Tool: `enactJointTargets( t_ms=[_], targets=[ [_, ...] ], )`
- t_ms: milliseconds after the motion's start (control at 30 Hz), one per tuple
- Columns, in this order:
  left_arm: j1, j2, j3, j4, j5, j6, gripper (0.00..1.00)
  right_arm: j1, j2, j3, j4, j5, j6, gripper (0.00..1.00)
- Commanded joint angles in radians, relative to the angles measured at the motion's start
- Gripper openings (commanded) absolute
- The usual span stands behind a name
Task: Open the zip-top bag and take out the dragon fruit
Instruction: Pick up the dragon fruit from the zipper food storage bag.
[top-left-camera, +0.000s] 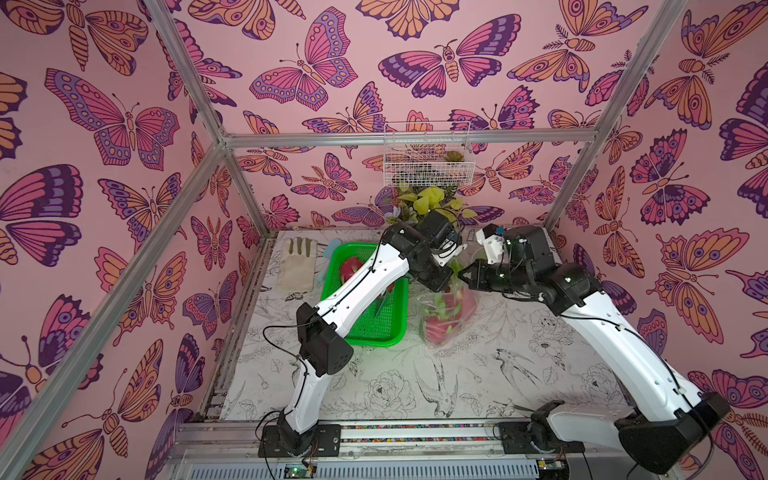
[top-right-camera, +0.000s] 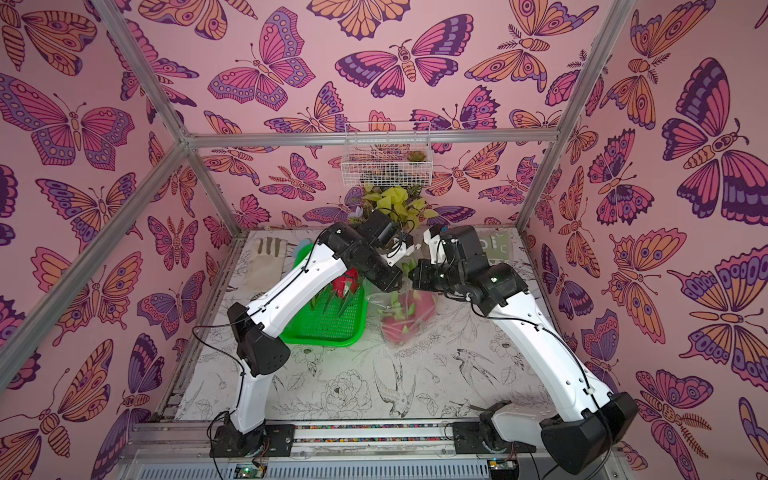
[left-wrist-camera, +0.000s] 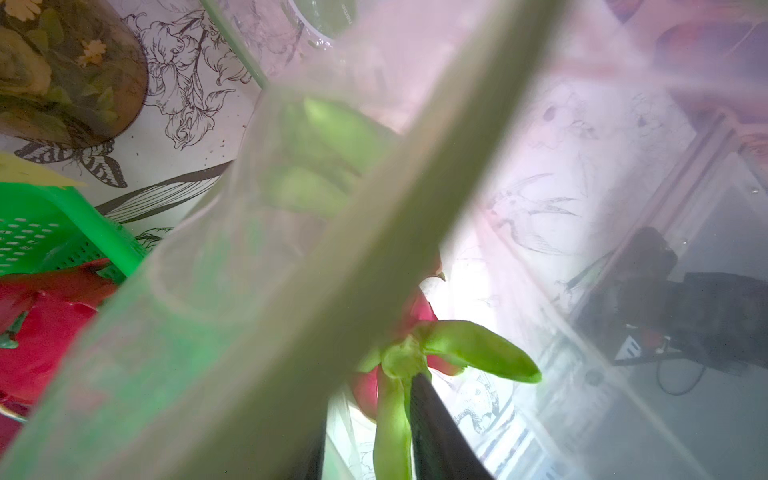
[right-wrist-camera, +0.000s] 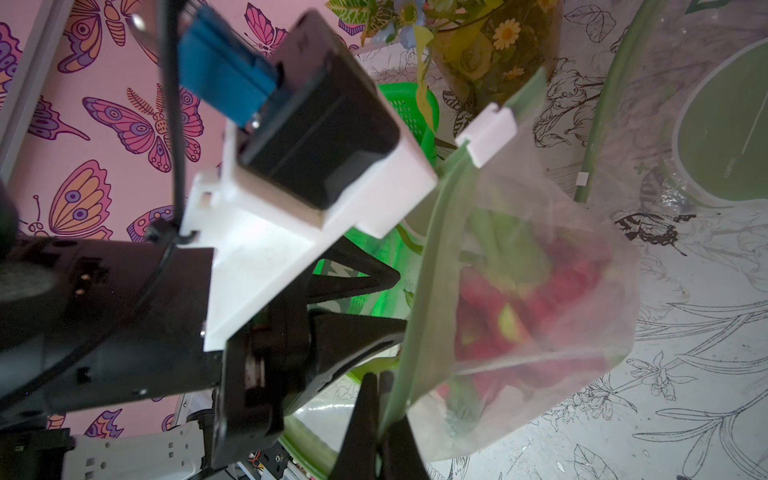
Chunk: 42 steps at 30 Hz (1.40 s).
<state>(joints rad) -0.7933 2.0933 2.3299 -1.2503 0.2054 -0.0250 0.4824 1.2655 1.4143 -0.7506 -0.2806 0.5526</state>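
Saw bird-print table, butterfly walls | found dragon fruit inside zip-top bag, second dragon fruit in green basket | only in right wrist view noted right gripper pinched tight on bag's zip strip, left gripper half-spread at bag mouth, holding nothing

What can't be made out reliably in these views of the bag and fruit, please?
Bagged dragon fruit: right wrist view, blurred by the zip-top bag film; count unclear.
Basket dragon fruit: both top views, left arm covers part of it in the green basket.
Left wrist view: zip strip crosses the lens, blurring much of the view.
Wire basket contents: top views, too small.
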Motion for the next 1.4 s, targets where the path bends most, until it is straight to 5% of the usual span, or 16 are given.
enactJointTargets(
  t_ms=[0, 500, 833, 1167, 1367],
  targets=[
    [-0.007, 0.026, -0.014, -0.024, 0.049, 0.037, 0.33, 0.008, -0.021, 0.001, 0.029, -0.008, -0.011, 0.0],
    [-0.018, 0.065, -0.042, -0.006, 0.07, 0.053, 0.31, 0.008, -0.042, -0.048, 0.046, 0.011, -0.008, 0.0],
    [-0.02, 0.013, -0.154, 0.162, 0.102, 0.028, 0.42, 0.008, -0.063, -0.082, 0.073, 0.011, 0.007, 0.0],
    [-0.02, -0.034, -0.19, 0.201, 0.114, 0.019, 0.0, 0.007, -0.069, -0.09, 0.065, 0.035, 0.002, 0.0],
    [-0.02, -0.132, -0.191, 0.233, 0.126, -0.008, 0.0, 0.007, -0.075, -0.107, 0.062, 0.075, 0.016, 0.0]
  ],
)
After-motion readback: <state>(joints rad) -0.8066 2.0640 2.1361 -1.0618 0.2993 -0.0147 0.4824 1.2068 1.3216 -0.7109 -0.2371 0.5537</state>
